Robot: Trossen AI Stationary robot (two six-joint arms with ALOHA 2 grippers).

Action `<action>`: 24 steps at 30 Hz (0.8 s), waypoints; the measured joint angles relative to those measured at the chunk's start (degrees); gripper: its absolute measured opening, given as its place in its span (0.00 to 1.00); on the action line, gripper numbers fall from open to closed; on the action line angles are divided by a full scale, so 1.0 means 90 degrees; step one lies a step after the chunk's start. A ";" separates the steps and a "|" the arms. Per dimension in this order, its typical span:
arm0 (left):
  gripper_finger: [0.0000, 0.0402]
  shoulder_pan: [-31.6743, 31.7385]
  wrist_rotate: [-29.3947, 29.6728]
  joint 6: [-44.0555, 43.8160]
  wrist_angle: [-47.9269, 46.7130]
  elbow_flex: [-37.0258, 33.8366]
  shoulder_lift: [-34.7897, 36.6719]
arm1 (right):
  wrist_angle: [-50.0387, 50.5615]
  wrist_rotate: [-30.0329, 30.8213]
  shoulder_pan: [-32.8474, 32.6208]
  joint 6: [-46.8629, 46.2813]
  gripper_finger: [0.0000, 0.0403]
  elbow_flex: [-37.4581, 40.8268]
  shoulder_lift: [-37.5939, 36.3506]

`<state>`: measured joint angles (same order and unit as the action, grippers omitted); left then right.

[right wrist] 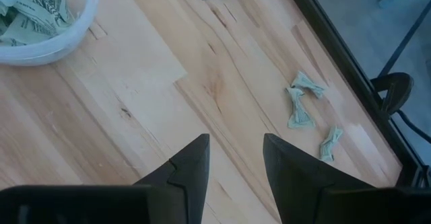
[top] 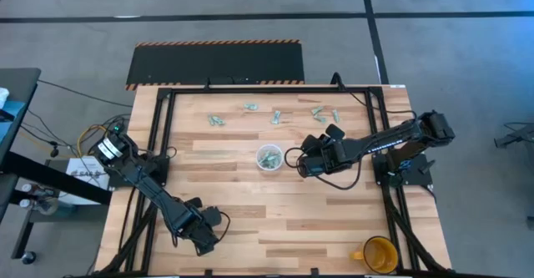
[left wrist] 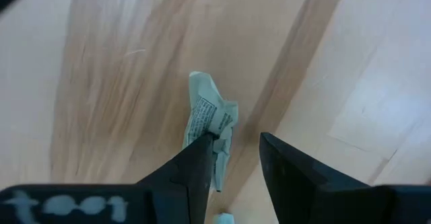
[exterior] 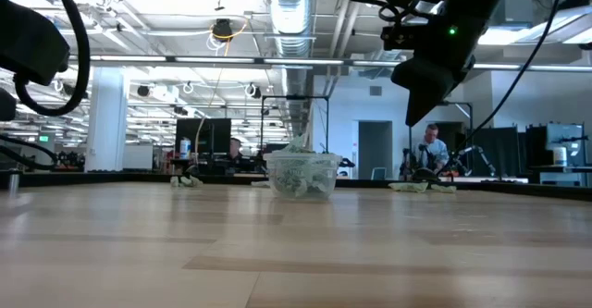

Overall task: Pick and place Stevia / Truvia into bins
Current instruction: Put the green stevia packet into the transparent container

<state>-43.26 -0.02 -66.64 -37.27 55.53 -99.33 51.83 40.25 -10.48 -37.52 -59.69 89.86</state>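
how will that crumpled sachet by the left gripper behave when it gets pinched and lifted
The sachet looks creased and bent, so it will probably flex rather than stay stiff. Being small thin paper, it is likely very light. Lying flat by the left gripper, it may slide on the wooden table before the fingers catch it.

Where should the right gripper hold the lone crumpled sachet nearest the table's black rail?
Probably from straight above, across its narrow middle: the sachet lies flat on the table, long and thin, apart from the others. The right gripper is open.

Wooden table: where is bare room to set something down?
Bare: the wooden table between the small clear plastic cup and the yellow-orange mug. Crowded: the far strip of pale green sachets, and around the right gripper beside the cup.
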 joint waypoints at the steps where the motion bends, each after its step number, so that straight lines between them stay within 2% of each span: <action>1: 0.29 0.0005 -0.0064 0.0003 -0.0068 0.0045 -0.0004 | -0.0002 0.0000 0.0000 0.0000 0.33 0.0000 0.0000; 8: 0.22 0.0003 0.0076 0.0190 -0.0883 0.0611 -0.0010 | -0.0004 0.0002 0.0000 0.0001 0.33 0.0000 0.0000; 13: 0.21 0.0005 0.0334 0.0470 -0.0877 0.0634 -0.0041 | -0.0002 0.0002 0.0000 0.0000 0.33 0.0001 0.0000; 18: 0.23 0.0005 0.0358 0.0704 -0.0924 0.0631 -0.0314 | -0.0005 0.0005 0.0000 0.0000 0.33 -0.0001 0.0000; 24: 0.31 0.0012 0.0277 0.0800 -0.0949 0.0631 -0.0529 | -0.0007 0.0005 0.0000 0.0000 0.33 0.0000 0.0000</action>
<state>-43.16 2.47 -59.44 -45.82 61.21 -104.09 51.77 40.29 -10.48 -37.52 -59.68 89.86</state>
